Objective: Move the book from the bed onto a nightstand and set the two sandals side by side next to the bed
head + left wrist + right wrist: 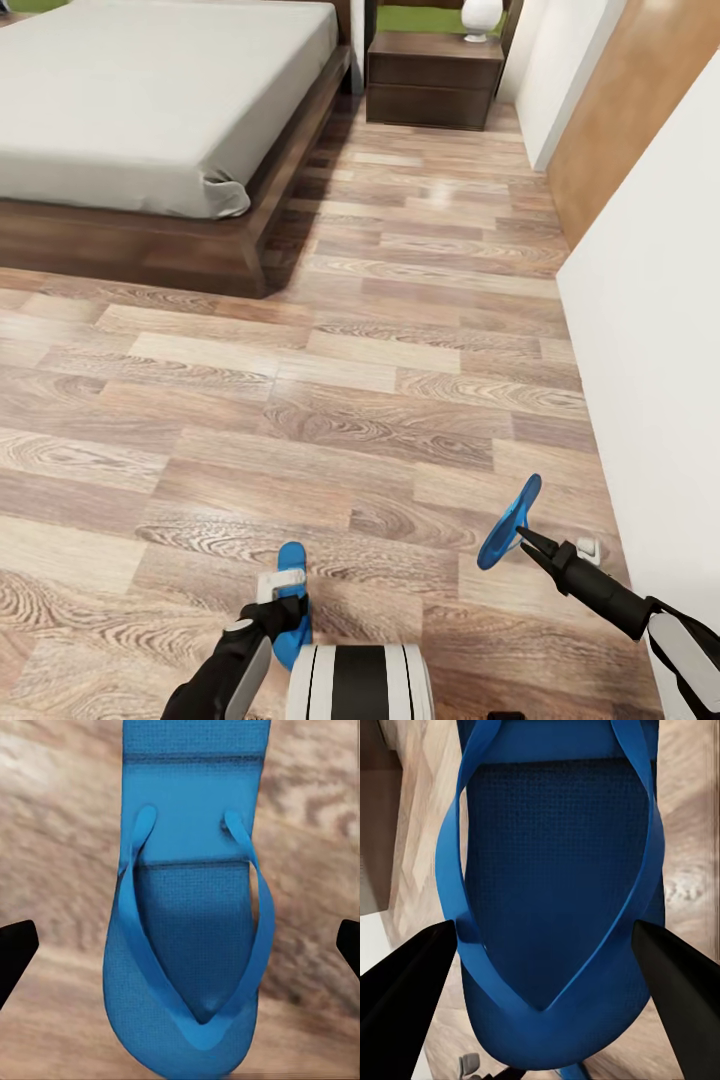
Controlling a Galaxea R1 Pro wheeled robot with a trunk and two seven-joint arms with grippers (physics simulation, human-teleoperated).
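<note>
Above the plank floor, the right gripper grasps a blue sandal; the left gripper is open over another.

You will find no legible text, labels, brand marks, numbers or signs in any view. The sandal soles, the nightstand front and the wood floor all present plain, unmarked surfaces.

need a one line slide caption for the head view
The right gripper carries a blue sandal toward the bed and nightstand.
</note>
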